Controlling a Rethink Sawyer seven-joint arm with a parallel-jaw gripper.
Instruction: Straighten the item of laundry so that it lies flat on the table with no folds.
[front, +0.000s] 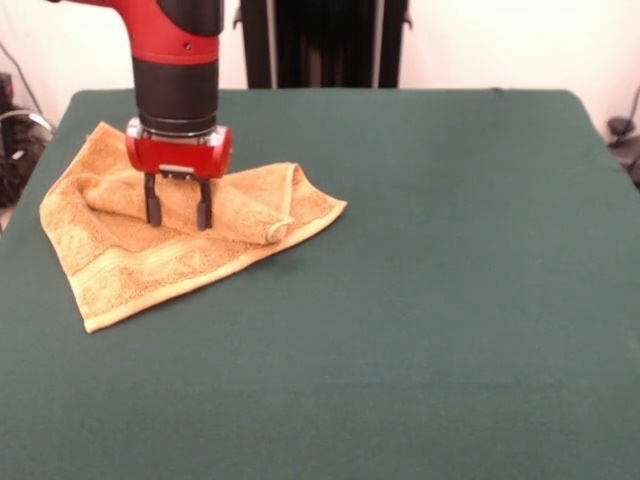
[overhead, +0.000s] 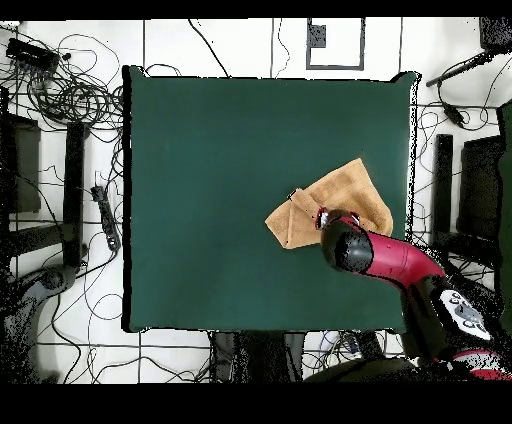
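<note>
Pincer (front: 178, 214), fingers parted and holding nothing, stands over the folded-over ridge of the golden-orange towel (front: 130, 265) lying rumpled midway along one side of the table (front: 420, 300), where closing on both layers would likely drag the fold along instead of opening it.

Looked like nubby, matt golden-orange terry on the towel (front: 130, 265), with a flatter woven band near its lower edge. Plain matt dark green cloth, smooth, over the table (front: 420, 300). Glossy red plastic-looking shell on the gripper (front: 177, 215), black matt jaws.
</note>
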